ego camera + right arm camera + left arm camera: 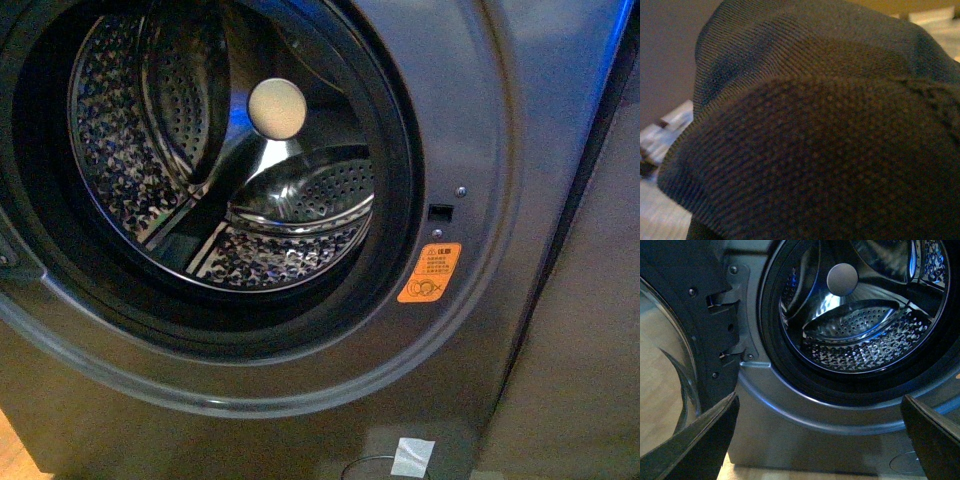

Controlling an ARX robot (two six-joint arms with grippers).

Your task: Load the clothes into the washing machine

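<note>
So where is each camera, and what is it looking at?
Front view: on the robot's body, facing the washing machine and its drum; no arm shows.
Left wrist view: on the left wrist, facing the drum and open door; the left tool shows, fingers apart.
Right wrist view: on the right wrist, filled by dark clothes up close; no tool shows.
Shared: front and left wrist views both see the drum's round centre disc.
</note>
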